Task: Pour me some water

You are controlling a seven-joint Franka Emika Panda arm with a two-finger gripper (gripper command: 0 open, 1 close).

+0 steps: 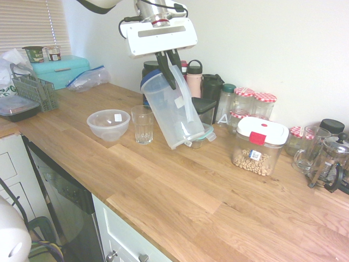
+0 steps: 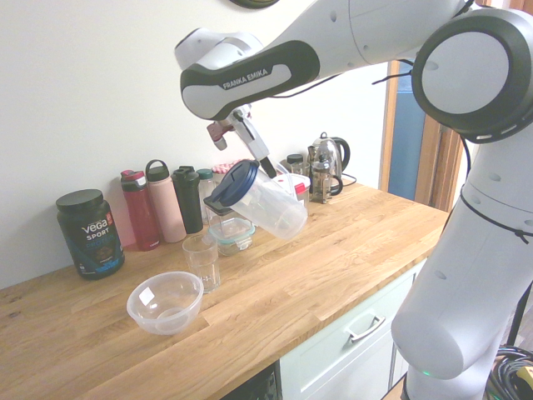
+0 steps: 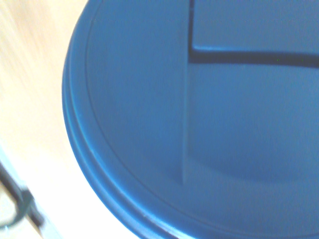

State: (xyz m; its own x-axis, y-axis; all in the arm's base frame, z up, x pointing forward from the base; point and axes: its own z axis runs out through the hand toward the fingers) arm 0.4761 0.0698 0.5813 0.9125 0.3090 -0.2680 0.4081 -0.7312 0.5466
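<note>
The tall clear plastic jug [image 1: 173,112] [image 2: 268,207] with its dark blue lid [image 2: 231,184] leans over, lid end aimed at the empty drinking glass [image 1: 142,124] [image 2: 201,261] beside it. My gripper [image 1: 170,73] [image 2: 259,158] is shut on the jug near its top, on the handle side. The blue lid [image 3: 199,124] fills the blurred wrist view. The water does not show in the jug, and none shows in the glass.
A clear plastic bowl [image 1: 108,124] sits beside the glass. Behind the jug stand bottles [image 2: 165,202], red-capped jars [image 1: 244,101] and a small lidded container [image 1: 200,132]. A white-lidded box of nuts [image 1: 259,144] and a French press [image 1: 330,161] stand further along the counter.
</note>
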